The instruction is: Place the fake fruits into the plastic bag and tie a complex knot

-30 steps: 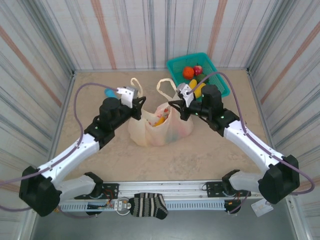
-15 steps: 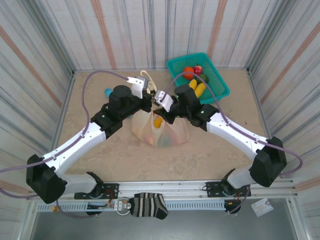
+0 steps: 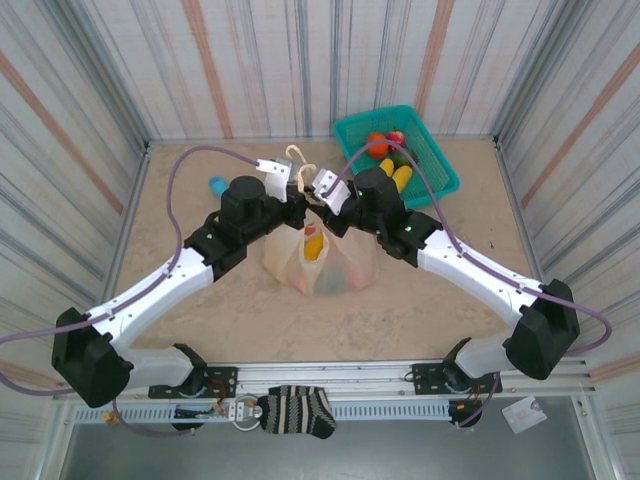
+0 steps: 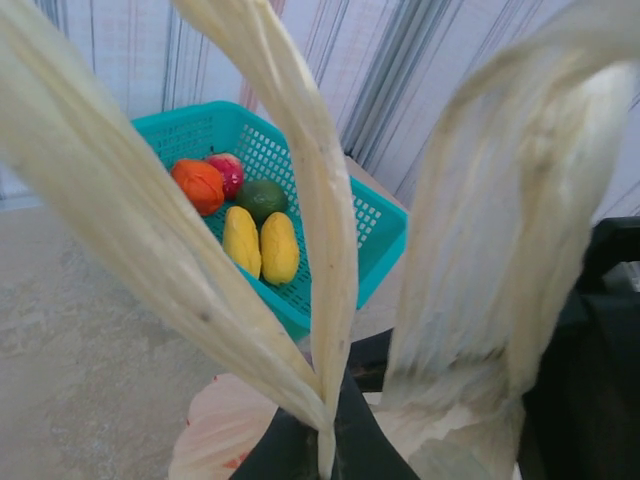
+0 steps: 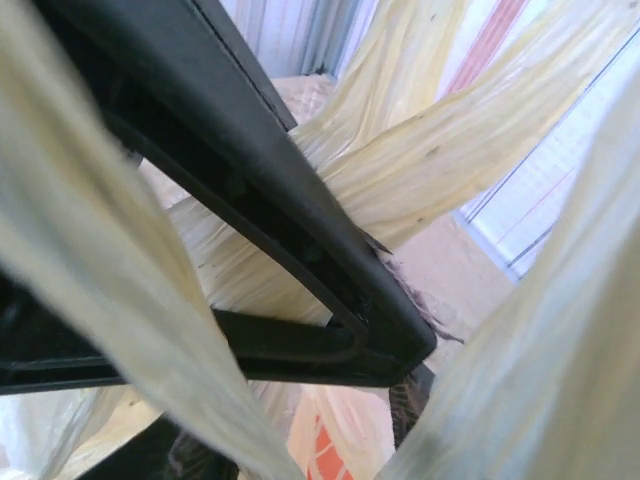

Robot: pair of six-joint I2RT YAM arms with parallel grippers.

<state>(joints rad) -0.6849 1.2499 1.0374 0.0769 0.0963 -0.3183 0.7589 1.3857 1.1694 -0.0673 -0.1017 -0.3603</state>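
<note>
Left gripper [image 4: 325, 445] is recorded closed on the plastic bag [image 3: 322, 262]. In the left wrist view, two cream strands of a loop handle [image 4: 300, 180] are pinched together between its dark fingers. The fingers themselves are cut off by the bottom edge.

Right gripper [image 3: 322, 205] is found just beside the left one, above the bag mouth. In its wrist view one black finger [image 5: 260, 200] is threaded among handle strands. These jaws are apart. From overhead, the fingertips of both grippers are masked by the wrists and the gathered plastic.

The bag is stood on the table [image 3: 380, 310] between the arms, drawn up narrow. A yellow fruit [image 3: 313, 243] is glimpsed at its mouth; the other contents are blurred behind the film. More fake fruits [image 4: 278, 247] are seen lying in the teal basket [image 4: 385, 235] at the far right: one orange, one pink-red, one green, two yellow.

Compared with one second ago: the grippers were then well apart, the handles spread wide and the bag broad. They are now brought together over it and the handles are raised. The yellow basket fruits, then partly hidden by the right arm, are still partly covered.
</note>
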